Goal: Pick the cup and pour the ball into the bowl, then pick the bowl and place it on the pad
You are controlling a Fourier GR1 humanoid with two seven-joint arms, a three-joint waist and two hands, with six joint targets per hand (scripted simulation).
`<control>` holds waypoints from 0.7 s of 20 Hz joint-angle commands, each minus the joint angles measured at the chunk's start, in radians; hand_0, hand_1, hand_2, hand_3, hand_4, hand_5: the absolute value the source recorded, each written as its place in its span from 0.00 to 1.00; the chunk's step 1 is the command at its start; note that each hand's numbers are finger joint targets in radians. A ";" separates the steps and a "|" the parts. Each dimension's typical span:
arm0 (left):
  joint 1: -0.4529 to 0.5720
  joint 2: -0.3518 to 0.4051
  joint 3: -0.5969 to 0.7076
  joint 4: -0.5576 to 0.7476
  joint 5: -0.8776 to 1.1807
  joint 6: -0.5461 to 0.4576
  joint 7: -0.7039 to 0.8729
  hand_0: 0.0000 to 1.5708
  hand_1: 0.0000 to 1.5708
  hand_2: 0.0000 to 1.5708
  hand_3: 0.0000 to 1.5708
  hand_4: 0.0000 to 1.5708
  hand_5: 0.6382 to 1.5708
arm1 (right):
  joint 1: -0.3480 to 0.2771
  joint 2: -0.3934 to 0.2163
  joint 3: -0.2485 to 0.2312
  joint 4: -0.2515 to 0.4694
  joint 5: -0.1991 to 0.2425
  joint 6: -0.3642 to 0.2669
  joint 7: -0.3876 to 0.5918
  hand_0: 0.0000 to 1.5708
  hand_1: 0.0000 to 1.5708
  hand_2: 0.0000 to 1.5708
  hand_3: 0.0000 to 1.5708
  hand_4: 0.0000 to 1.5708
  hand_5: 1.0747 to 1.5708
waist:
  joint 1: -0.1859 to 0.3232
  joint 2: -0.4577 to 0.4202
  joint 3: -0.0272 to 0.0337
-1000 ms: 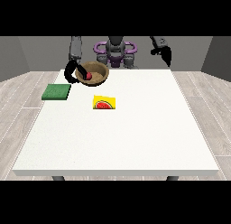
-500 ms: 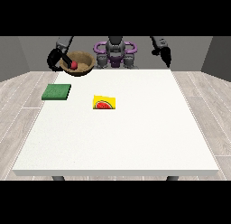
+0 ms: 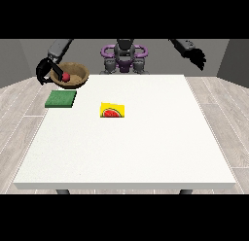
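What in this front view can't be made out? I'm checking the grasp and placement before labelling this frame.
- Front view: how the hand at the view's left meets the bowl is unclear; the hand is dark and the bowl's wall hides its contact.
- Whether the bowl clears the green pad can't be judged from this one angle.
- The cup shows nowhere.
- The picture on the yellow card is too small to identify for certain.

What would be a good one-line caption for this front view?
Hand at the view's left carries a wooden bowl with a red ball above a green pad.
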 commanded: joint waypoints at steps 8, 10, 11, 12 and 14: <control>-0.069 0.339 0.274 0.191 0.215 -0.281 -0.073 0.00 0.00 0.00 0.00 0.78 1.00 | -0.044 -0.048 -0.083 0.016 -0.047 -0.020 -0.074 1.00 1.00 1.00 0.00 0.51 0.99 | 0.033 0.141 -0.0007; -0.045 0.321 0.265 0.161 0.209 -0.251 -0.047 0.00 0.00 0.00 0.00 0.77 0.99 | -0.010 -0.052 -0.098 0.072 -0.047 -0.006 -0.186 1.00 1.00 1.00 0.00 0.48 0.99 | 0.031 0.133 0.0002; -0.037 0.360 0.287 0.216 0.220 -0.316 -0.097 0.00 0.00 0.00 0.00 0.76 0.98 | -0.028 -0.058 -0.101 0.050 -0.053 -0.016 -0.141 1.00 1.00 1.00 0.00 0.48 0.99 | 0.032 0.143 -0.0004; -0.052 0.327 0.275 0.186 0.203 -0.262 -0.115 0.00 0.00 0.00 0.00 0.76 0.99 | -0.047 -0.089 -0.123 0.092 -0.062 0.000 -0.166 1.00 1.00 1.00 0.00 0.44 0.99 | 0.027 0.182 0.0000; -0.043 0.323 0.277 0.179 0.207 -0.266 -0.122 0.00 0.00 0.00 0.00 0.76 0.99 | -0.049 -0.137 -0.172 0.111 -0.081 -0.035 -0.139 1.00 1.00 1.00 0.45 0.00 0.98 | 0.022 0.195 0.0001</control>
